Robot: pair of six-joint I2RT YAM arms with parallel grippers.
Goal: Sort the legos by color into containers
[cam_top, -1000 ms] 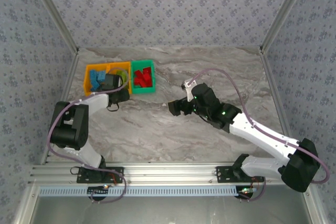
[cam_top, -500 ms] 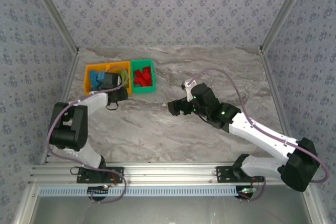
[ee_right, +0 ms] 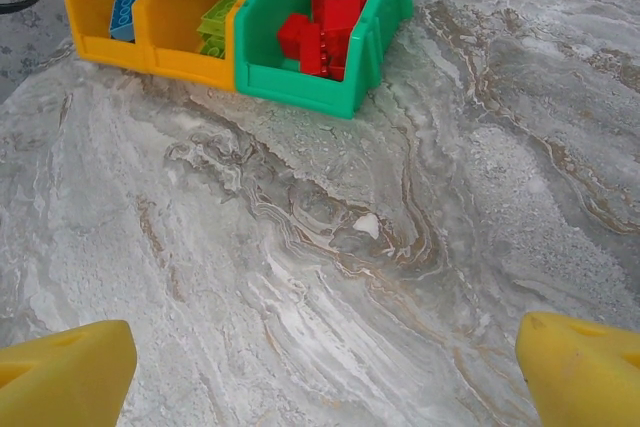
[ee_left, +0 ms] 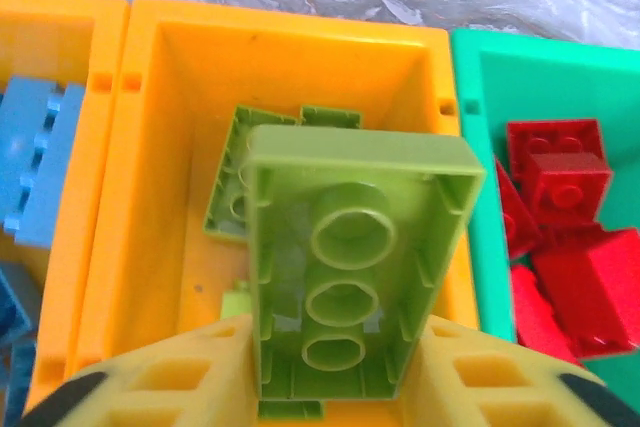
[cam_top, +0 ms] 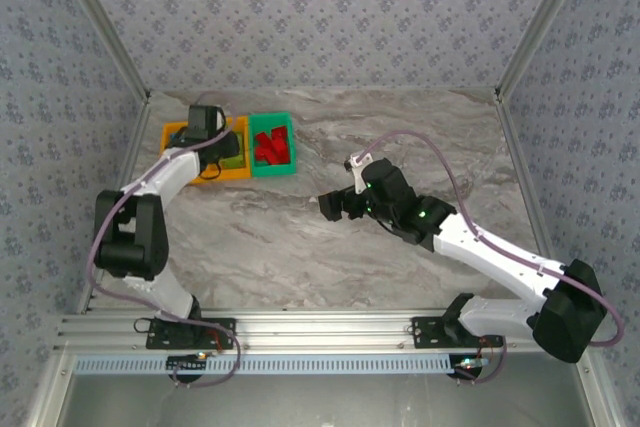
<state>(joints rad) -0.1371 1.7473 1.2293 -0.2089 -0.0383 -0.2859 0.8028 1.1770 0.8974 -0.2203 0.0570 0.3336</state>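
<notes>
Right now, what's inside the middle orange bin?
Lime green bricks lie on the bin floor. The left gripper holds another lime brick over them, hiding most of it.

a grey-white, marble-patterned table (cam_top: 420,137) carries three small open-topped bins, standing upright in a touching row near its far left corner. from left to right they are the left orange bin (ee_right: 100,42), the middle orange bin (ee_right: 185,65) and the green bin (ee_right: 300,87), long sides together.
</notes>
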